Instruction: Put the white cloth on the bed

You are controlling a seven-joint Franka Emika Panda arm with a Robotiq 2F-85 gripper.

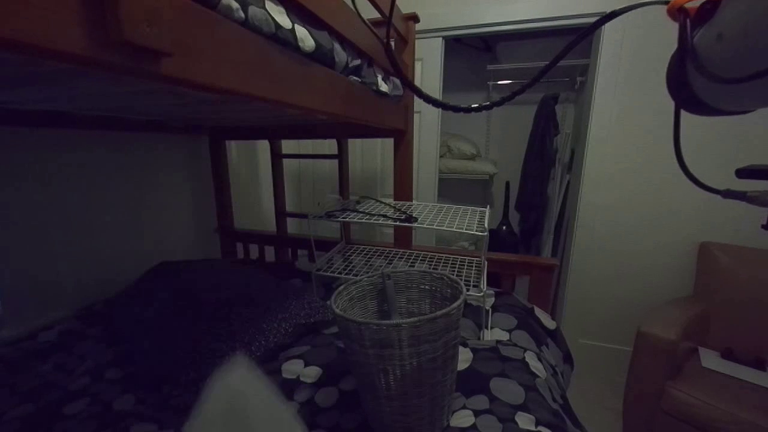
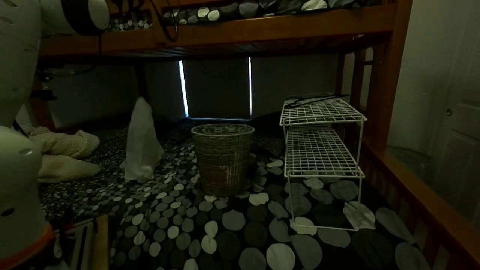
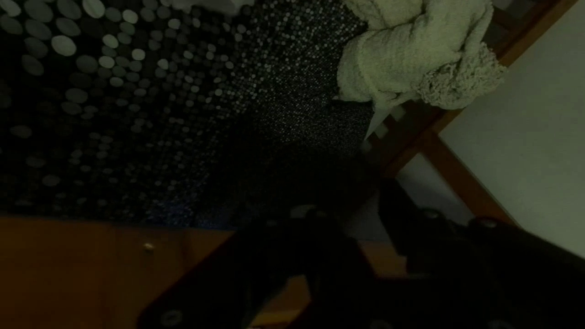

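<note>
A white cloth (image 2: 140, 144) stands in a tall peak on the lower bunk's dotted bed cover (image 2: 232, 221). It also shows blurred at the bottom edge in an exterior view (image 1: 243, 399), and its edge shows at the top of the wrist view (image 3: 212, 5). A cream, thick-knit cloth (image 2: 67, 153) lies bunched on the bed beside the arm; it also shows in the wrist view (image 3: 402, 59). My gripper (image 3: 349, 205) is open, with a visible gap between its dark fingers and nothing seen in it. It is above the bed, apart from both cloths.
A wicker basket (image 2: 223, 161) stands on the bed with a white wire rack (image 2: 322, 112) beside it. A dark hanger-like thing lies on the rack. The upper bunk's wooden rail (image 2: 281, 30) runs overhead. A brown armchair (image 1: 702, 348) stands beyond the bed.
</note>
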